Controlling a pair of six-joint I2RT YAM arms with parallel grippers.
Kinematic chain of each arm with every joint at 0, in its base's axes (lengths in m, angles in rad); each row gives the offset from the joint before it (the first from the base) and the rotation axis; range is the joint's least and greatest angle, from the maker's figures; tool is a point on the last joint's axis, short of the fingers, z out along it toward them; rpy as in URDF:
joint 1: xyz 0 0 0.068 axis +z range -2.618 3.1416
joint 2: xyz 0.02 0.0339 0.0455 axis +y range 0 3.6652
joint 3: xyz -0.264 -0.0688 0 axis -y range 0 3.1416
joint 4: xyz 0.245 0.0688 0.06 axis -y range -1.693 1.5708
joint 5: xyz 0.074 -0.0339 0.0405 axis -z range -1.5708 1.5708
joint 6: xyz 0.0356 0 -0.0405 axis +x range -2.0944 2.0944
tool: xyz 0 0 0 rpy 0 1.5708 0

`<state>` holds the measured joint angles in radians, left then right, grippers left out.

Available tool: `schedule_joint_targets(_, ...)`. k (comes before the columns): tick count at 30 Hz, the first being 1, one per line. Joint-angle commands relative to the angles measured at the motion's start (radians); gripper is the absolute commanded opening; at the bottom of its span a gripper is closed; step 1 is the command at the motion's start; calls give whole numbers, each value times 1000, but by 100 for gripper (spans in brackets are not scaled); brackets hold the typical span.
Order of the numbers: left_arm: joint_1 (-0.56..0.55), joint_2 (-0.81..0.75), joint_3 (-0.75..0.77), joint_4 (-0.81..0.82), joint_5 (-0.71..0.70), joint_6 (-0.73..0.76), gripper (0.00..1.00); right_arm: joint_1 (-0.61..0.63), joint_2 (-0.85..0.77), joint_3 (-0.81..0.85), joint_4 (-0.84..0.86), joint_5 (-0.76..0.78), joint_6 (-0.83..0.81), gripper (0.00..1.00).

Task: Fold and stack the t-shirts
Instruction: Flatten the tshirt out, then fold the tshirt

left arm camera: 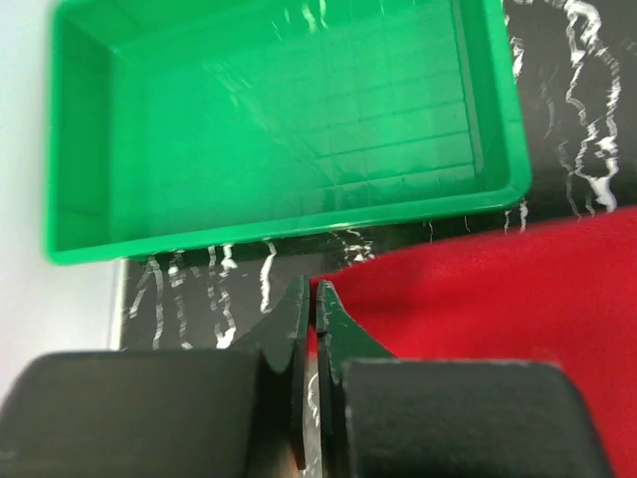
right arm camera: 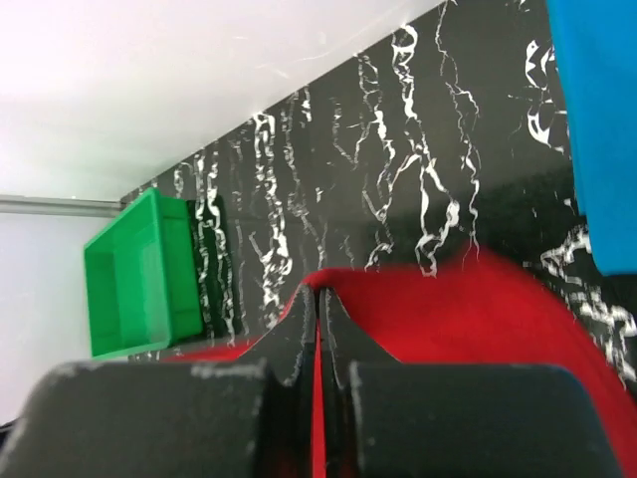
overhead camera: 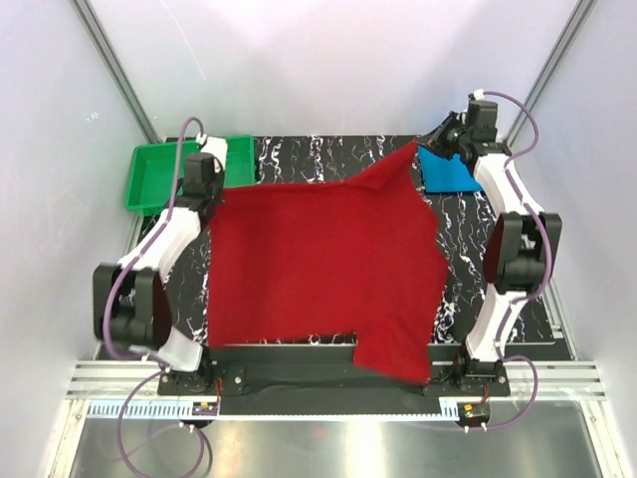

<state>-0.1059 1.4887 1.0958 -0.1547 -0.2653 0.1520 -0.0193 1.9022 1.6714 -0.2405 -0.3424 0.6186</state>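
- Red shirt (overhead camera: 323, 269) lies spread flat over mid table (overhead camera: 458, 249). We see its near-rt part lapping past the near table edge.
- L gripper (left arm camera: 312, 299) is pinched shut on the shirt's far-L corner. From the wrist cam we get only a red sliver betw the fingers.
- R gripper (right arm camera: 318, 304) is clamped on the far-rt corner, cloth pulled up to a peak.
- Blue shirt (overhead camera: 445, 171) sits folded at far rt, partly behind the R arm. It's cut off at the frame edge in the R wrist view.
- Green tray (overhead camera: 149, 179) is far L, near the L gripper. We note bare table along the far edge and down the rt side.
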Motion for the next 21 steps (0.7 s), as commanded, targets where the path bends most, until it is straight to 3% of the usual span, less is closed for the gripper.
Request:
schedule_joint_targets(1, 20, 88, 107, 123, 17, -12, 0, 5, 76, 141, 50, -49, -26, 0)
schedule_joint_targets(7, 23, 202, 205, 96, 37, -22, 0, 5, 147, 225, -25, -47, -40, 0)
schedule_joint_targets(14, 23, 202, 208, 41, 32, -48, 0, 5, 133, 260, -144, -29, -46, 0)
schedule_joint_targets(21, 23, 170, 147, 15, -18, -49, 0, 5, 43, 139, -157, -33, 0, 0)
